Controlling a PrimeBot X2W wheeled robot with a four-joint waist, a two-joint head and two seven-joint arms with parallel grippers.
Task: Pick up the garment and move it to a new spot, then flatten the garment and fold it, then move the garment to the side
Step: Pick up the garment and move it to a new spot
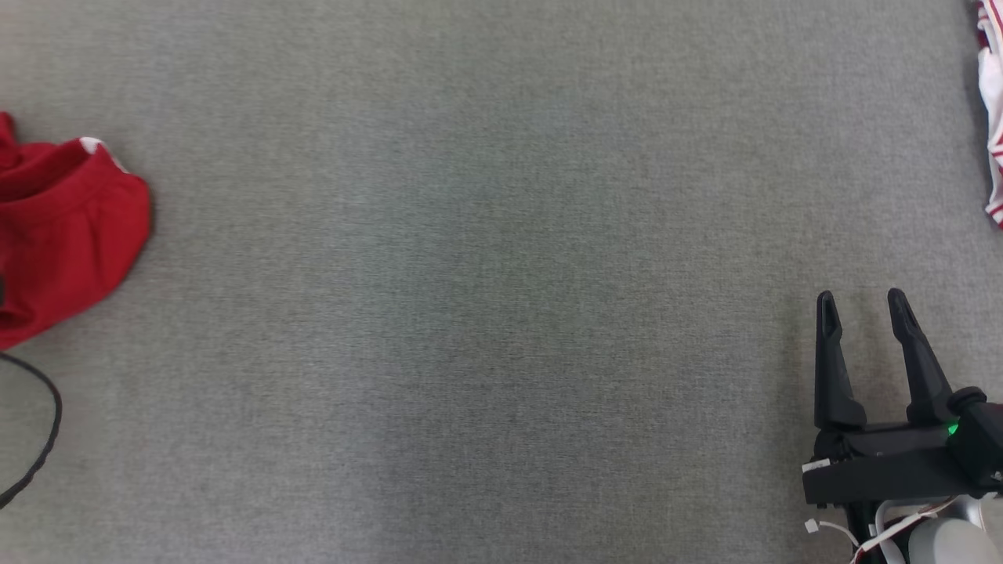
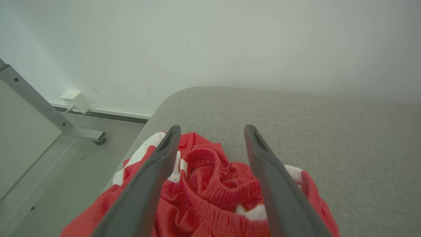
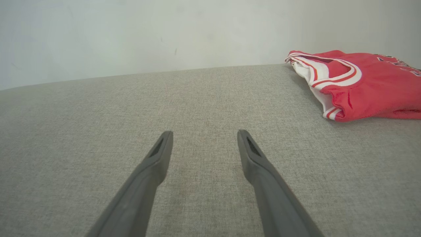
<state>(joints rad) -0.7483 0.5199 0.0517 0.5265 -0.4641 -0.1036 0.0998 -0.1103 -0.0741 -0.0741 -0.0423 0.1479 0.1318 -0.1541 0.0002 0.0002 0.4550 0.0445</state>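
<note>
Left wrist view: left gripper (image 2: pixel 212 130) fingers spread, straddling crumpled red-and-white knit garment (image 2: pixel 236 177); likely soft, floppy, so pinch ribbed band (image 2: pixel 210 197) between fingertips. Right gripper (image 3: pixel 204 133) spread, empty.

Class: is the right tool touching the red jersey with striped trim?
Apart. The right wrist view shows bare grey surface between the right tool and the red jersey.

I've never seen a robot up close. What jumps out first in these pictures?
A crumpled red garment lies at the left edge of the grey cloth surface, with the left end effector open over it. A neater red jersey with white striped trim lies at the far right, and the right end effector hangs open at the lower right.
</note>
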